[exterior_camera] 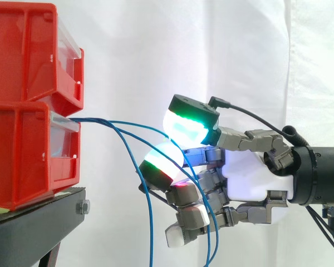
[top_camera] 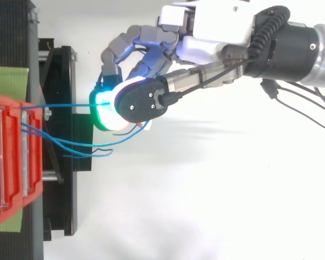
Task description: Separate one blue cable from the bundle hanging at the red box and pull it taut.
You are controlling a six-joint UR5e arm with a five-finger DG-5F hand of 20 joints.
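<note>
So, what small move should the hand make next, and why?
Probably draw the hand a little away from the red bin. Its pads seem to pinch one blue cable, apart from the other sagging cables, yet it arcs slightly in the side view.

Room before the red bins (exterior_camera: 16,150) was crossed by slack blue cables (exterior_camera: 150,222), one blue cable (top_camera: 65,105) pinched not quite taut by the hand (exterior_camera: 247,178), clear passage left before the upper bin (exterior_camera: 22,50).

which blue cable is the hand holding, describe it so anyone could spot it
Start at the lower red bin, where the blue cables come out of its front. The held cable is the top one, running nearly straight to the glowing pads of the hand; its neighbours sag in loops below it.
</note>
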